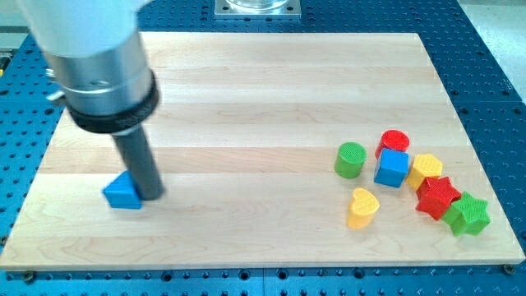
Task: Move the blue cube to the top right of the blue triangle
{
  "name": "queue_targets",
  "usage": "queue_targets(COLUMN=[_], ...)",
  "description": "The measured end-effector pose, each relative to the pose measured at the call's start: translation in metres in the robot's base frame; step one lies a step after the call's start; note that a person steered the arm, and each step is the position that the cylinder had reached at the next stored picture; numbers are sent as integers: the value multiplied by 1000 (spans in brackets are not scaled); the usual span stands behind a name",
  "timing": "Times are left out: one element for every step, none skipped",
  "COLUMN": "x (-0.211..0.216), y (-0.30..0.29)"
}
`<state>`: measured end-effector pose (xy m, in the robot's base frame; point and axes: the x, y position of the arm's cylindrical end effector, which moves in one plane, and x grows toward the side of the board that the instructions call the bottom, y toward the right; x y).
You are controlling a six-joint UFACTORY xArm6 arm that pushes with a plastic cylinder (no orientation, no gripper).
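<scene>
The blue cube [392,168] sits at the view's right among a cluster of blocks. The blue triangle [122,191] lies at the view's lower left on the wooden board [246,99]. My tip [150,196] rests on the board, touching or almost touching the blue triangle's right side. The cube is far to the tip's right. The rod rises from the tip into the large grey arm at the view's top left.
Around the blue cube: a green cylinder [350,159] on its left, a red cylinder [395,141] above it, a yellow hexagon [426,169] on its right. A yellow heart [362,206], red star [436,197] and green star [467,214] lie below.
</scene>
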<state>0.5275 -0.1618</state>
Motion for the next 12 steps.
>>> queue_targets(x=[28, 45, 57, 87, 91, 90, 61, -20, -44, -39, -26, -16], y=[-58, 5, 131, 225, 294, 427, 503, 469, 414, 356, 333, 285])
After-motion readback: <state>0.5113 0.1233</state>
